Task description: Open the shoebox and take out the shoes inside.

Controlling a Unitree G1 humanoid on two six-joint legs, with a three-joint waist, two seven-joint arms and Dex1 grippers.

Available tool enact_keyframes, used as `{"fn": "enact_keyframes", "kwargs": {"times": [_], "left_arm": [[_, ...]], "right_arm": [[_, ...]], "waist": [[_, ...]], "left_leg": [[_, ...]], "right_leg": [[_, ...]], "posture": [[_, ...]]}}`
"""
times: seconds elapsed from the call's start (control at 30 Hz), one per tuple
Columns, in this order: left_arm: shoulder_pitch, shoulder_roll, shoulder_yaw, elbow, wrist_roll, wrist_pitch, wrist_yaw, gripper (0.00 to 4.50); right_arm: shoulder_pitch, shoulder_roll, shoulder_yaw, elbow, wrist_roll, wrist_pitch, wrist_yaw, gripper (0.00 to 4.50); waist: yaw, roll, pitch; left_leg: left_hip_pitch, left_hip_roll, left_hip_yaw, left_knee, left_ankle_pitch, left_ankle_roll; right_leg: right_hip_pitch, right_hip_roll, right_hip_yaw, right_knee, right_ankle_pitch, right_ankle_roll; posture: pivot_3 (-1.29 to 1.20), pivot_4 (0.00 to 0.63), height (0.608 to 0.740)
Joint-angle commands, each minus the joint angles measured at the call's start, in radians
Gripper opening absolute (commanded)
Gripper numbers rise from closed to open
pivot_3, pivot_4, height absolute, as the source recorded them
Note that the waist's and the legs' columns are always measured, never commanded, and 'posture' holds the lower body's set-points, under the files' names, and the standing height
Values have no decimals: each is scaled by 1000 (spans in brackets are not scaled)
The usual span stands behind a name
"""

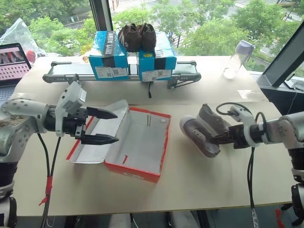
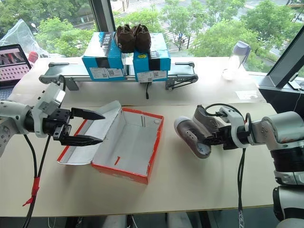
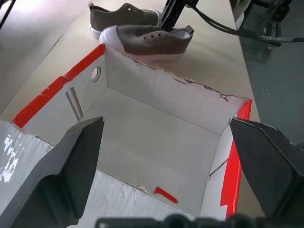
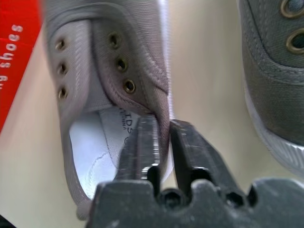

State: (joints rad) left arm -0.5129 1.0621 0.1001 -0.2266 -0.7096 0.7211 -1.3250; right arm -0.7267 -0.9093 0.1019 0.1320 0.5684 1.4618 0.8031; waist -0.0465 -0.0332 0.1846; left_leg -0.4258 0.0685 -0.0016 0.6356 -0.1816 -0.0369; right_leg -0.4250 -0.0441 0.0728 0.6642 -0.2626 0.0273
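The red shoebox [image 1: 160,142] lies open on the table, its white-grey inside bare and its lid [image 1: 97,142] folded out flat toward my left. My left gripper [image 1: 115,126] hovers open over the lid and the box's left wall, holding nothing. Two grey shoes sit on the table right of the box: the nearer shoe [image 1: 195,135] stands upright on its white sole, and the other shoe [image 1: 211,118] is just behind it. My right gripper [image 4: 164,124] pinches the side wall of the nearer shoe [image 4: 95,95], one finger inside and one outside.
Two blue boxes [image 1: 108,54] stand on a grey rail [image 1: 66,71] at the back, with a dark brown pair of shoes [image 1: 137,37] on top. A clear bottle [image 1: 237,59] stands back right. A laptop [image 1: 12,61] sits at the far left.
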Motion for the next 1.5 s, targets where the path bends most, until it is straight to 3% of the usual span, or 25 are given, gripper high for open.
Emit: {"fn": "enact_keyframes", "kwargs": {"times": [0.03,0.23,0.3,0.4,0.5,0.57,0.67,0.73,0.87,0.97,1.07,1.17,1.27,1.5], "left_arm": [[2,21,49,-26,-13,-1,2,4500],[26,26,99,-18,-29,5,7,4500],[31,20,143,-12,-61,28,20,4500],[4,-44,242,-4,-195,106,101,4500],[-33,-147,312,8,-277,142,268,4500],[-90,-231,371,74,-258,127,467,4500],[-115,-333,429,104,-121,-6,713,4500],[-95,-419,488,75,-72,-77,879,4500],[102,-557,486,-157,61,-191,1042,4500],[321,-710,469,-354,119,-233,1167,4500],[485,-818,464,-427,153,-262,1225,4500],[718,-901,376,-482,250,-317,1216,4500],[852,-932,311,-494,314,-369,1202,4500],[1062,-952,127,-488,513,-475,1208,4500]], "right_arm": [[-82,3,-32,50,-28,-60,-4,2312],[-159,-17,-131,84,3,-64,17,4435],[-177,-37,-173,54,22,-72,33,4477],[-199,17,-290,15,48,-159,2,4477],[-178,155,-417,-25,9,-434,-121,4477],[-164,238,-487,-29,20,-513,-185,4477],[-32,302,-465,-100,-101,-704,-298,4477],[50,380,-524,-157,-124,-803,-405,4477],[281,473,-578,-291,-227,-1006,-538,4477],[466,556,-603,-439,-179,-1055,-547,4477],[593,612,-596,-525,-165,-1077,-557,4477],[759,666,-520,-637,-197,-1077,-564,4477],[850,699,-464,-699,-198,-1069,-575,4477],[981,736,-376,-688,-291,-1138,-609,4477]], "waist": [[1,0,0],[3,0,0],[6,0,0],[5,0,0],[0,-1,-1],[-1,-1,-1],[6,-2,-1],[11,-3,-2],[24,-3,-2],[32,-3,-3],[28,-3,-3],[23,-2,-10],[8,-3,-11],[0,-3,-16]], "left_leg": [[0,0,0,0,0,0],[0,0,0,0,0,0],[-1,0,0,0,0,0],[-1,0,0,0,0,0],[1,0,-1,0,0,0],[2,0,-1,1,0,0],[1,0,-2,3,0,0],[-1,0,-2,3,0,0],[-6,-2,-1,5,0,0],[-7,-1,-1,5,-2,-3],[-3,-1,0,5,-3,-4],[5,-1,0,5,-2,-5],[18,0,0,5,-2,-5],[22,-2,0,5,-8,-14]], "right_leg": [[0,0,0,0,0,0],[0,0,0,0,1,-2],[0,0,-1,-1,1,-2],[0,0,-1,0,1,-1],[2,0,-1,0,-2,3],[3,0,-1,0,-2,5],[3,0,-1,1,2,0],[3,0,-1,-1,3,0],[0,-3,0,0,4,1],[0,-3,0,-1,4,1],[2,-3,1,0,4,1],[8,-1,2,0,5,0],[21,-1,3,-2,-3,3],[20,0,10,-9,-6,-3]], "posture": [[0,150,740],[0,150,740],[0,150,740],[0,150,740],[0,150,740],[0,150,740],[0,150,740],[0,150,740],[0,150,740],[0,150,740],[0,150,740],[0,150,740],[0,150,740],[0,150,740]]}}
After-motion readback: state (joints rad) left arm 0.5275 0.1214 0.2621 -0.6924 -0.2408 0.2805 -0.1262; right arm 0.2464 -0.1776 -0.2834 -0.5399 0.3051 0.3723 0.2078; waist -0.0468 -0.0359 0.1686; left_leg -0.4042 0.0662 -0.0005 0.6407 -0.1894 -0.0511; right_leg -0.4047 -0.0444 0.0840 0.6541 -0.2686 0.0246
